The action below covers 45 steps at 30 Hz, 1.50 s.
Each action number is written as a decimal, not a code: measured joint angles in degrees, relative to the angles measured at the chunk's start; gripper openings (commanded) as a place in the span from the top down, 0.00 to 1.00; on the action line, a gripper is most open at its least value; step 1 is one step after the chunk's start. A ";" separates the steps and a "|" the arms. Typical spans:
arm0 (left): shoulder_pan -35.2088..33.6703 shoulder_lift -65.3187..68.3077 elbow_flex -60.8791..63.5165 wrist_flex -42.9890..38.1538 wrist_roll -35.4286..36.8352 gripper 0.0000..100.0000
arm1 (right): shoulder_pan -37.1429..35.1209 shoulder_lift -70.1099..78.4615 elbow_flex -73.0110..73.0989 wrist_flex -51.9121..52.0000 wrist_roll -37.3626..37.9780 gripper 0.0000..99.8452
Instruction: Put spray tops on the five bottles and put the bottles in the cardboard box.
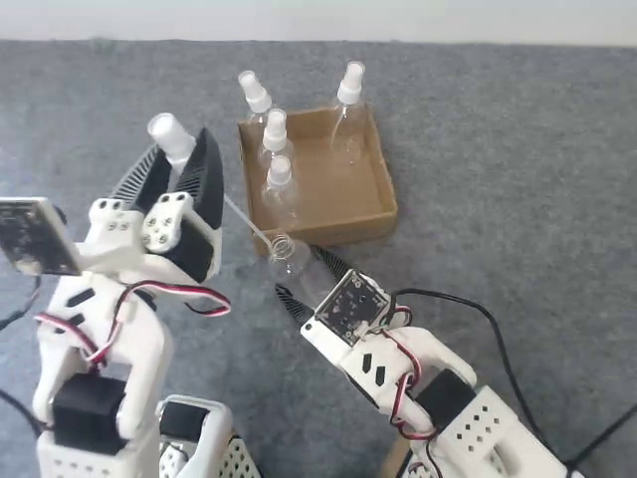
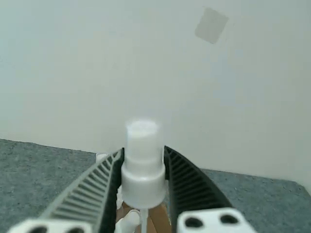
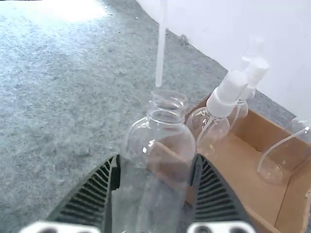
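**Fingertips clamped on spray top and open bottle**

Closest in, pinched between the ribbed fingers (image 2: 97, 187) of the left gripper (image 2: 143, 156): white spray top (image 2: 143, 170), gripped at its collar from both sides, nozzle cap poking out past the fingertips. Held up off the surface. Trailing from the collar, back out of the grasp and slanting toward the other arm: thin dip tube (image 1: 245, 221).

Clenched likewise, right gripper (image 3: 155, 165) on the clear bottle (image 3: 158, 141). One finger pressed against each flank of the body, with shoulder and threaded neck standing clear beyond the fingertips, mouth uncapped. Right at that mouth, the lower end of the dip tube, close over the rim; touching or not, cannot tell.

Just past the right fingertips and the bottle's neck: cardboard box (image 1: 373, 217), open-topped, near wall close to the bottle. Further out, four capped bottles upright. Three of them (image 1: 280, 189) (image 1: 274, 139) (image 1: 349, 105) inside the box, two along the side toward the left gripper and one at the far side. Fourth (image 1: 255, 95) at the far corner on the left gripper's side; inside or just behind the wall, cannot tell.

Under everything, grey mat (image 1: 498, 149).
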 measured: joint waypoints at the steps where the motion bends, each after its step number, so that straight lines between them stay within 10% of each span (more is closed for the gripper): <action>1: 0.44 0.00 0.00 0.00 0.00 0.99 | 0.00 0.00 0.00 -0.09 0.00 0.96; 45: 1.41 0.00 5.63 -5.71 -1.76 0.99 | -0.09 0.00 0.00 -0.26 0.00 0.95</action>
